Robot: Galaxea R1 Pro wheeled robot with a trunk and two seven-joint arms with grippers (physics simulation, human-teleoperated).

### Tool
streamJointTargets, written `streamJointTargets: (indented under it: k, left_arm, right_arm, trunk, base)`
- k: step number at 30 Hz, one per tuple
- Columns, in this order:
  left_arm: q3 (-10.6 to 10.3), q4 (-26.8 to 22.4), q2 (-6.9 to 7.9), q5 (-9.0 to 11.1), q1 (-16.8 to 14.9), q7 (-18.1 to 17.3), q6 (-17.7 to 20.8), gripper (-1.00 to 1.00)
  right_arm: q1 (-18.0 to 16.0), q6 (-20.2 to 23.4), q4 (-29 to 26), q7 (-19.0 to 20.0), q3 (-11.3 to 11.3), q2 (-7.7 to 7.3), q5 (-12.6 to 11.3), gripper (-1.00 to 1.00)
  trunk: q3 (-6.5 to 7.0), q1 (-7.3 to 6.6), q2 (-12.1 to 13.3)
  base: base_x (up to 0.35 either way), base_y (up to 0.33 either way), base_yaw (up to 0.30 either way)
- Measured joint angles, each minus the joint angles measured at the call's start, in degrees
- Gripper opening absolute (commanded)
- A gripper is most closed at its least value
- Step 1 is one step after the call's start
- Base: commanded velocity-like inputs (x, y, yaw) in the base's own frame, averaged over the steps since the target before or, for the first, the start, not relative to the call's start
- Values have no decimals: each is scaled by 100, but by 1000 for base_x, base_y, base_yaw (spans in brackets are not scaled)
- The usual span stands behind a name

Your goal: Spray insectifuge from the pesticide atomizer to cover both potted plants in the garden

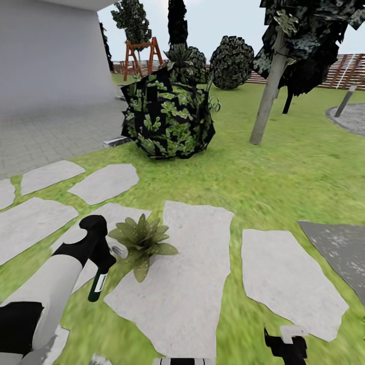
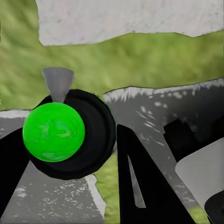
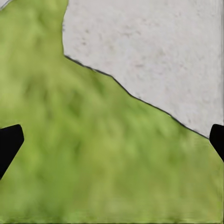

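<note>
The pesticide atomizer (image 1: 98,284) hangs from my left gripper (image 1: 101,259), dark green body pointing down, just left of a potted plant (image 1: 143,241). That plant is a low rosette of pointed green leaves at the edge of a pale stepping stone (image 1: 187,284). In the left wrist view the atomizer (image 2: 91,135) is a round black body with a bright green ball on it and a small grey cone beside it. My left gripper (image 2: 70,133) is shut on it. My right gripper (image 1: 286,340) sits low at the front right, open (image 3: 114,140) over grass and a stone edge.
A big dark shrub (image 1: 170,114) stands behind the plant, a tree trunk (image 1: 266,101) to its right. A grey building wall (image 1: 50,50) and paving lie at the left. A wooden fence (image 1: 350,71) and a paved patch (image 1: 352,119) are far right, with a dark slab (image 1: 339,248) nearer.
</note>
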Motion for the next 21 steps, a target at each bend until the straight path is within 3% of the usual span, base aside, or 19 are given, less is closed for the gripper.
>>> streamJointTargets:
  k: [6,14,18,21]
  left_arm:
    - [-12,0,-12,-7,53,2,0,-100]
    - [6,7,125,-2,97,2,-19,-100]
    - [32,-44,-91,26,139,1,43,-100]
    - [51,-33,-161,78,285,1,57,-100]
  right_arm:
    - [0,0,-6,0,0,-2,0,100]
    - [-1,0,-9,-3,-4,-9,0,100]
    - [-1,0,-9,-2,-3,-9,0,100]
    - [-1,0,-9,-2,0,-9,0,100]
  trunk:
    - [0,-2,0]
    - [0,-2,0]
    - [0,-2,0]
    - [0,-2,0]
  base:
    - [-25,284,-99]
    - [0,29,-2]
    - [0,0,0]
    - [0,0,0]
